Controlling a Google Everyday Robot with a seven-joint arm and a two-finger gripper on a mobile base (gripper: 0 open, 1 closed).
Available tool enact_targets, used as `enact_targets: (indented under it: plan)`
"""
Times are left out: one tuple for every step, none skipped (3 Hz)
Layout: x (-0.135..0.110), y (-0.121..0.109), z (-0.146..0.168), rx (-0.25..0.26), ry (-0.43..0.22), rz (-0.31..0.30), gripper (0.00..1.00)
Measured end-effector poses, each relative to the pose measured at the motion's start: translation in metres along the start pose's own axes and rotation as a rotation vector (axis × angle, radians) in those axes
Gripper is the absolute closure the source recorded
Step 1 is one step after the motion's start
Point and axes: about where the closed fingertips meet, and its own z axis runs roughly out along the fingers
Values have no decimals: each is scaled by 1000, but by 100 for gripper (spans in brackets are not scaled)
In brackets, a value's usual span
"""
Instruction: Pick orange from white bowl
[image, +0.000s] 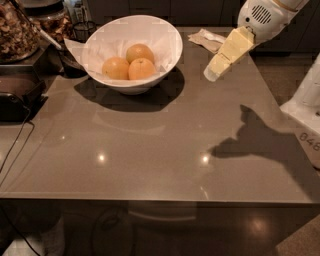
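Note:
The white bowl (167, 57) stands at the back left of the grey-brown table (150, 150). It holds three oranges: one at the back (139, 52), one front left (115, 67) and one front right (141, 69). My gripper (212, 74) hangs from the white arm (265, 17) at the upper right. It points down and left, above the table, to the right of the bowl and apart from it. It holds nothing that I can see.
A crumpled napkin (206, 39) lies at the table's back edge behind the gripper. A jar of snacks (15, 30), a dark cup (82, 31) and a black appliance (17, 97) with a cable crowd the left side. A white robot part (305, 110) stands at the right.

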Motion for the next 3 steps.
enact_targets:
  plan:
    - [-41, 4, 17, -24, 7, -10, 0]
    - [-80, 5, 39, -41, 28, -23, 0]
    - [-92, 1, 41, -27, -5, -28, 0]
